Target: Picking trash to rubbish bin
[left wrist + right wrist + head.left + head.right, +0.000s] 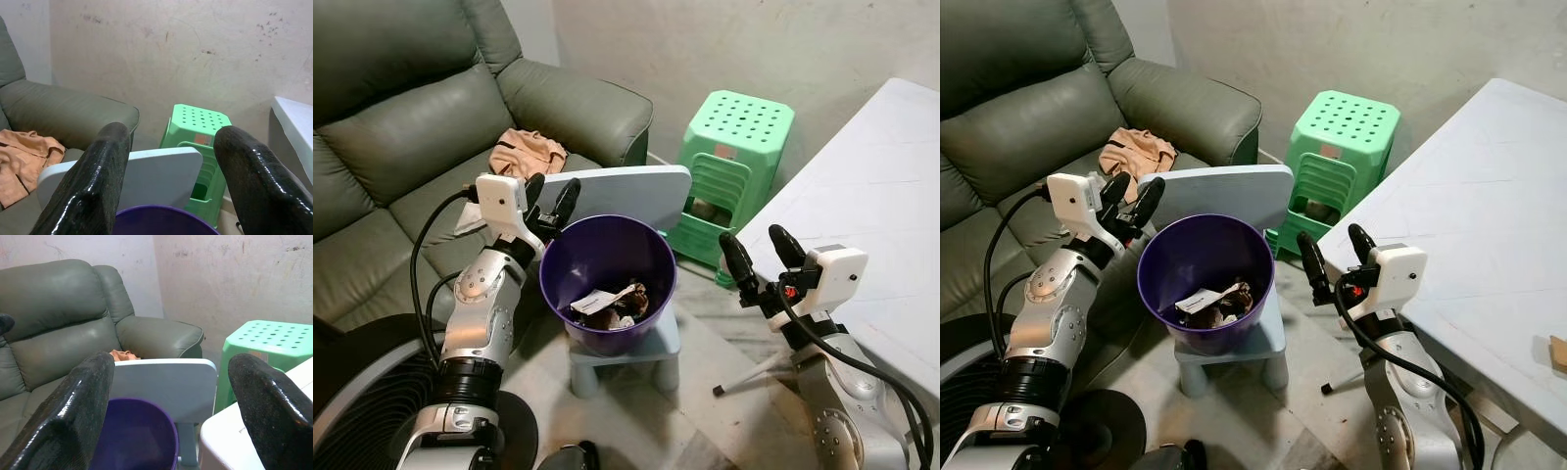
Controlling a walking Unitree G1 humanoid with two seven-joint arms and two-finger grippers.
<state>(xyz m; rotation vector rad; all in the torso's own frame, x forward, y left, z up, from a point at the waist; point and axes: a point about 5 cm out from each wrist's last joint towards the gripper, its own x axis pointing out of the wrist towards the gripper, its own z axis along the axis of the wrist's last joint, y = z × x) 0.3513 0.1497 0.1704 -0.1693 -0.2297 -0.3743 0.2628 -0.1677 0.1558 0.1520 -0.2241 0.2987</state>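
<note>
Left eye view: bin [607,264] trash [612,305] possibly paper

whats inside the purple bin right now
The purple bin holds a small heap of trash: white paper over dark scraps. Whatever lies beneath the heap is covered.

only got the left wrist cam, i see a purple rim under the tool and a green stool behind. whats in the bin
Observer: The purple bin holds crumpled paper and dark scraps at its bottom.
Operator: where does the bin stand
Observer: On a small pale blue chair, in front of its backrest.
Operator: and the right tool
Observer: The right tool is open, holding nothing, between the bin and the white table.
Operator: is my left tool holding anything
Observer: No, the left tool is open at the bin's rim on the sofa side.
</note>
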